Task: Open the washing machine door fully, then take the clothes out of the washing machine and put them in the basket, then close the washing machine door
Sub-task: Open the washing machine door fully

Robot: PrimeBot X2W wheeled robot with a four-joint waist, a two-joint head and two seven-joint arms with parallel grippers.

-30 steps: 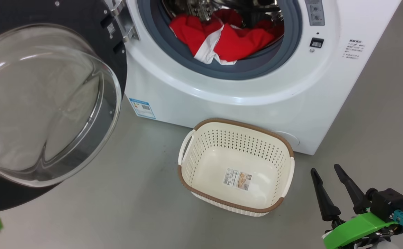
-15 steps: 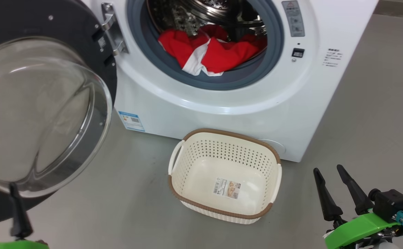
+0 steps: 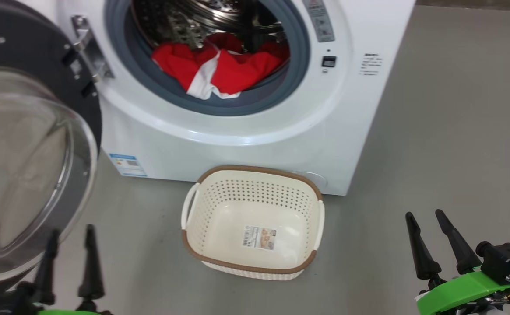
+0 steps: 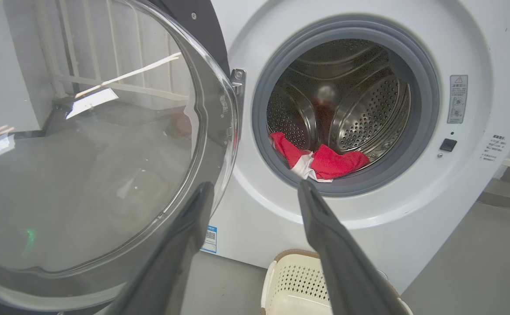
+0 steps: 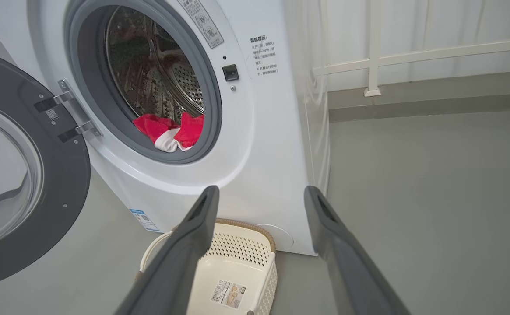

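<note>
Our left gripper [image 3: 72, 230] and right gripper [image 3: 424, 213] are both wide open, holding nothing. The red clothes [image 3: 219, 70] lie inside the washing machine [image 3: 246, 144], far from both. The basket [image 3: 255, 168] between them holds just a sticker [image 3: 259, 237].

Clothes [image 3: 219, 70] in washing machine [image 3: 246, 144]; basket [image 3: 246, 192] before it; door [image 3: 27, 48] left.

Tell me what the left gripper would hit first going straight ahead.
Probably the big white boxy washing machine, its front just beside the grey rubber ring; depth is unclear.
</note>
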